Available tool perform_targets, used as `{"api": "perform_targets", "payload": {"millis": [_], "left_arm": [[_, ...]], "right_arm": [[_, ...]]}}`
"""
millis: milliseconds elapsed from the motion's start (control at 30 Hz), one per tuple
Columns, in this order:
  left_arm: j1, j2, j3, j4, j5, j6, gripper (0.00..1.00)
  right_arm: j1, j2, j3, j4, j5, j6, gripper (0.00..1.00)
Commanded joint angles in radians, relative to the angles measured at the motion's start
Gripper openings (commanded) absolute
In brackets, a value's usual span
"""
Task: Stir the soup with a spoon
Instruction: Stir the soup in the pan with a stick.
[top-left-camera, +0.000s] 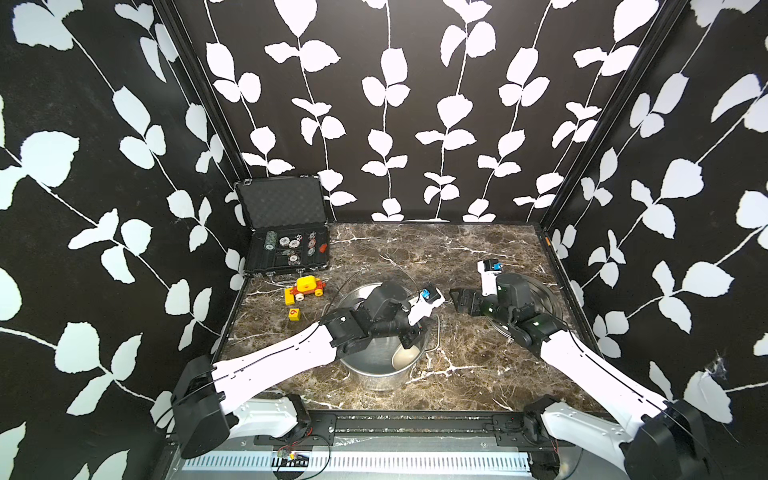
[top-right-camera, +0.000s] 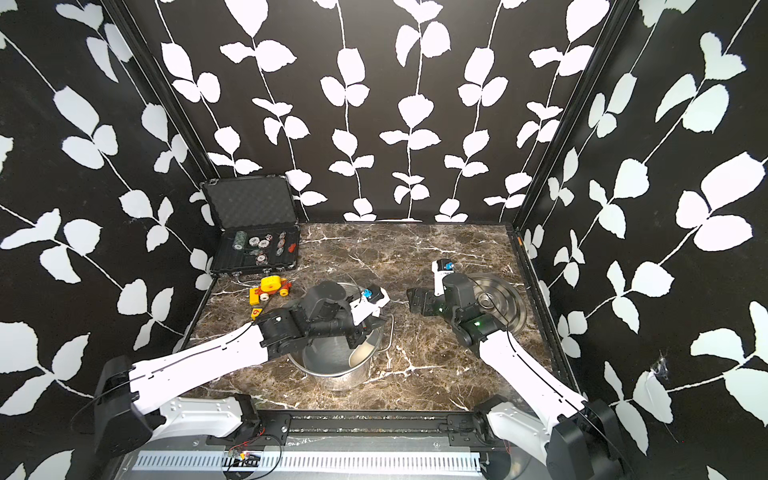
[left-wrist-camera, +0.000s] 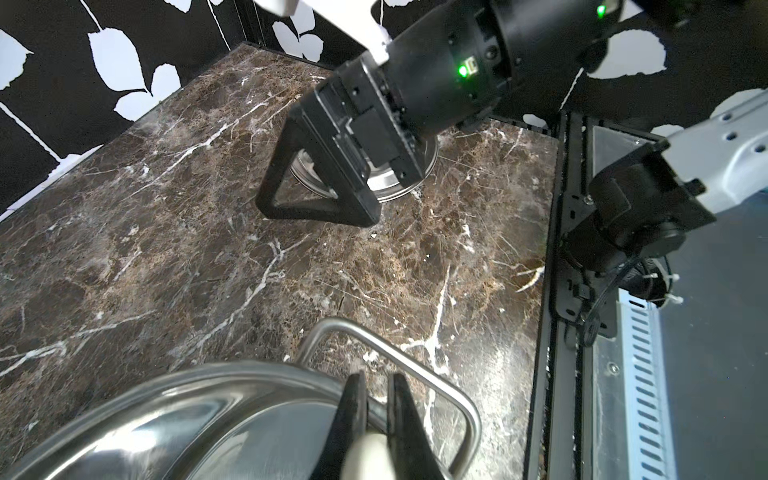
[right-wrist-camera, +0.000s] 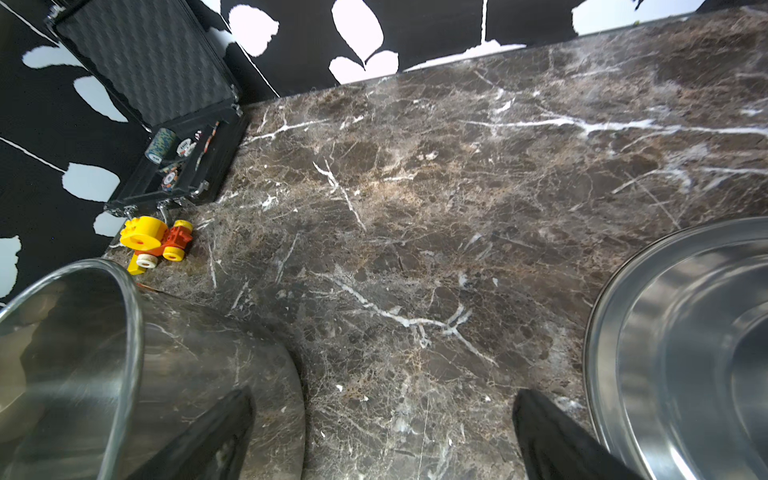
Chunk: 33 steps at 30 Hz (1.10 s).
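The steel pot stands near the table's front, in the middle. Inside it lies the white spoon, its cupped bowl low against the right wall. My left gripper reaches over the pot's right rim and is shut on the spoon's handle, just inside the pot's side handle. No soup shows; the inside that I see is bare steel. My right gripper hovers open and empty over the table, between the pot's wall and the lid.
The pot's steel lid lies flat at the right, under my right arm. An open black case of poker chips sits at the back left. In front of it stand a yellow and red toy car and a small yellow block.
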Motion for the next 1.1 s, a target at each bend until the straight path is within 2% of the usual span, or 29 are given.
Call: {"api": "perform_targets", "payload": {"millis": [0, 200, 400, 700, 933, 1067], "left_arm": [[-0.017, -0.076, -0.041, -0.035, 0.003, -0.014, 0.00], [-0.017, -0.255, -0.137, -0.116, -0.092, -0.049, 0.00], [-0.010, -0.427, -0.194, -0.225, -0.266, -0.069, 0.00], [0.187, -0.597, -0.288, -0.223, -0.315, -0.165, 0.00], [0.264, -0.532, -0.270, -0.120, -0.409, -0.145, 0.00], [0.359, -0.464, -0.273, 0.001, -0.381, -0.160, 0.00]], "right_arm": [[-0.002, 0.007, 0.023, 0.045, -0.013, 0.001, 0.99], [-0.003, 0.010, 0.024, 0.040, -0.008, -0.006, 0.99], [-0.003, 0.050, 0.035, 0.065, -0.033, 0.010, 0.99], [-0.003, 0.074, 0.041, 0.080, -0.058, 0.021, 0.99], [-0.003, 0.069, 0.034, 0.078, -0.061, 0.017, 0.99], [-0.003, 0.060, 0.032, 0.069, -0.054, 0.008, 0.99]]}}
